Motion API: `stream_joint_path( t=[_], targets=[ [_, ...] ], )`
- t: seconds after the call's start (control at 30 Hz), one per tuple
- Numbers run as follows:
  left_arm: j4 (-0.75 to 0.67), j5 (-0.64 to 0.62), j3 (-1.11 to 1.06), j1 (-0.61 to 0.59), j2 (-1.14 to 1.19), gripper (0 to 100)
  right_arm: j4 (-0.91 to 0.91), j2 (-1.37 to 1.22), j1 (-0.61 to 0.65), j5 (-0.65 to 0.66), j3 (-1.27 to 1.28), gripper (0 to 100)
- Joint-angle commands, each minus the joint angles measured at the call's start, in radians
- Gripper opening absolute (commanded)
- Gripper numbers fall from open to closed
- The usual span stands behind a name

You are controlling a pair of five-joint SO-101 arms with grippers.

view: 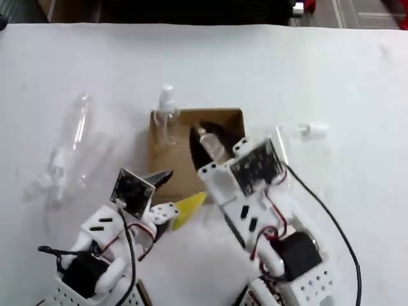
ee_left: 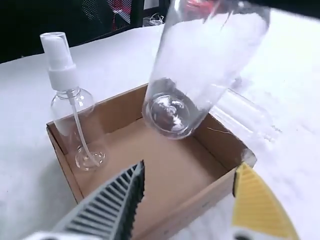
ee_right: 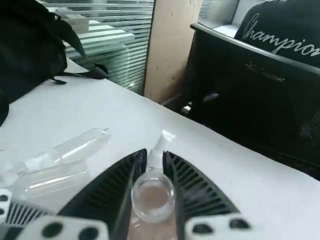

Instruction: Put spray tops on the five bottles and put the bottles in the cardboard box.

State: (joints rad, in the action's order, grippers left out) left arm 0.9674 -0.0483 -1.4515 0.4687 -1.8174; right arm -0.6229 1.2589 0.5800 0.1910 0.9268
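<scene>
We see a wide white table (view: 287, 70), smooth and matte. A shallow brown cardboard box (view: 217, 113) sits open at its middle, with low, thin, stiff walls. Two white arms stand at the near edge.

The right gripper (view: 209, 139) hangs over the box. Its black ridged jaws are pinched narrow around the neck of a clear cylindrical plastic bottle with no top (ee_left: 200, 65). That bottle hangs tilted, with its base toward the box floor and seemingly clear of it.

The left gripper (ee_left: 191, 170) sits at the box's near edge, spread wide and empty. One of its fingers is grey and ribbed, the other yellow.

In a far corner of the box a clear capped plastic bottle (ee_left: 75, 120) stands upright. It carries a white spray top (ee_left: 57, 57), and a thin dip tube runs down to its base.

More clear empty bottles (view: 69, 146) lie on their sides on the table, well apart from the box. One more lying bottle (view: 299, 132) rests on the box's other side.

We judge these bottles to be very light, thin-walled and slick. They would likely roll easily and flex if squeezed mid-body. The neck looks the safest hold, since the wall seems thickest there and the threads give ridged jaws some purchase. The body would suit a second gripper, steadying the bottle while a top goes on.
</scene>
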Motion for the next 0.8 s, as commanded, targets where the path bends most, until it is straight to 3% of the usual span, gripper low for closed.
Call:
stream_joint_path(
  t=[0.0, 0.3, 0.5, 0.67, 0.77],
  targets=[
    [0.002, 0.015, 0.018, -0.012, -0.010, 27, 0.062, -0.145, -0.051, 0.006, -0.101, 1.5],
    [0.032, 0.071, 0.109, -0.361, -0.010, 27, 0.283, -0.516, -0.099, 0.005, -0.170, 1.5],
    [-0.002, 0.058, 0.107, -0.460, -0.010, 27, 0.473, -0.762, -0.131, 0.003, -0.222, 1.5],
    [-0.066, 0.057, 0.061, -0.501, -0.010, 26, 0.513, -0.963, -0.162, -0.098, -0.318, 1.5],
    [-0.123, 0.057, 0.026, -0.501, -0.010, 21, 0.507, -1.044, -0.189, -0.164, -0.374, 1.5]
  ],
)
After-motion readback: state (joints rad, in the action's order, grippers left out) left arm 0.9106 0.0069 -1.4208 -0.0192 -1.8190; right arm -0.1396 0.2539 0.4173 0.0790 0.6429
